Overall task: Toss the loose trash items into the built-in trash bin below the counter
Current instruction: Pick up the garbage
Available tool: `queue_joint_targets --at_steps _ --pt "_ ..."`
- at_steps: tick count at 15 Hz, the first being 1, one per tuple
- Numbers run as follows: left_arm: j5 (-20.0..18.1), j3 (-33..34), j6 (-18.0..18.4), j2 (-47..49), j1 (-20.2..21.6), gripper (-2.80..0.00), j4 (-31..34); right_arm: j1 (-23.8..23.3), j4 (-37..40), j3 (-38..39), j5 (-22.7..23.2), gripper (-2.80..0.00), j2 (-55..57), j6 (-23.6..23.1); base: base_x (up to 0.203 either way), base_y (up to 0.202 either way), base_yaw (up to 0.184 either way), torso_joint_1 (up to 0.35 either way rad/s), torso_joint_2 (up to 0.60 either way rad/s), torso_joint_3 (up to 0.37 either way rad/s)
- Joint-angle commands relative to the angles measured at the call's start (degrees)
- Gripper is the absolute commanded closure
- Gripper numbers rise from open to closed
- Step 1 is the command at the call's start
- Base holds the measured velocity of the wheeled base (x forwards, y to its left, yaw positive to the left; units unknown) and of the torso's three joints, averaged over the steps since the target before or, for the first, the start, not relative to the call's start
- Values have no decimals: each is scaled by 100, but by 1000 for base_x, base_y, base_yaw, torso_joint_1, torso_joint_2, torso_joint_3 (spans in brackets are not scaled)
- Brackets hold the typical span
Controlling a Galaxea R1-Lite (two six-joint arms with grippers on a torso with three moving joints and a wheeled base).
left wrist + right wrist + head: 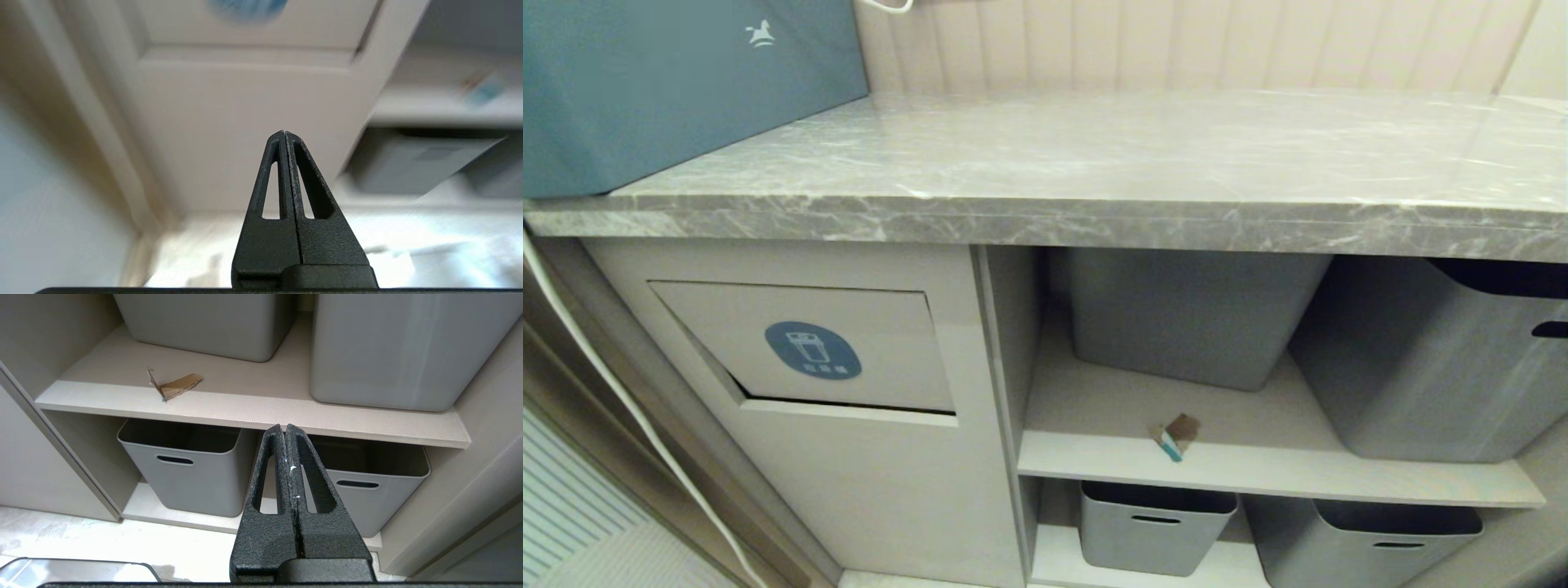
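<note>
On the upper shelf (1258,469) under the bench (1094,163), a small brown cardboard scrap with a teal edge (1176,435) lies near the front lip, at about half past three from the trash bin flap (809,343) with its blue sticker (813,350). Grey tubs (1184,314) stand behind the scrap. Left gripper (284,134) points at the cabinet front below the flap, fingers pressed together, empty. Right gripper (284,426) hangs before the lower tubs, nearly closed, seemingly on something thin and clear.
</note>
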Motion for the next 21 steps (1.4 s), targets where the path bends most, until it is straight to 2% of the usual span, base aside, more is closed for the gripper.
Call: queue_joint_targets --at_steps 1,3,4,6,8,10,15,18,21 --pt "198 168 267 -1635 39 0 918 2 1 0 3 0 -9 -9 0 0 0 0 0 0" --pt "340 290 419 -1846 71 0 1411 2 1 0 3 0 -9 -5 0 0 0 0 0 0" --pt "363 295 347 -1833 71 0 1401 2 1 0 3 0 -9 -5 0 0 0 0 0 0" --pt "290 372 301 -1842 71 0 1240 2 1 0 3 0 -9 -5 0 0 0 0 0 0" --pt "220 595 304 -1842 70 0 588 2 1 0 3 0 -9 -5 0 0 0 0 0 0" --pt "251 603 85 -1842 70 0 612 2 1 0 3 0 -9 -5 0 0 0 0 0 0" --pt "383 603 36 -1842 74 0 621 2 10 0 7 0 -14 -22 0 0 0 0 0 0" --pt "383 603 37 -1842 70 0 621 2 -43 0 24 0 -17 -357 0 0 0 0 0 0" --pt "383 603 41 -1842 79 0 621 2 19 0 19 0 -17 -161 0 0 0 0 0 0"
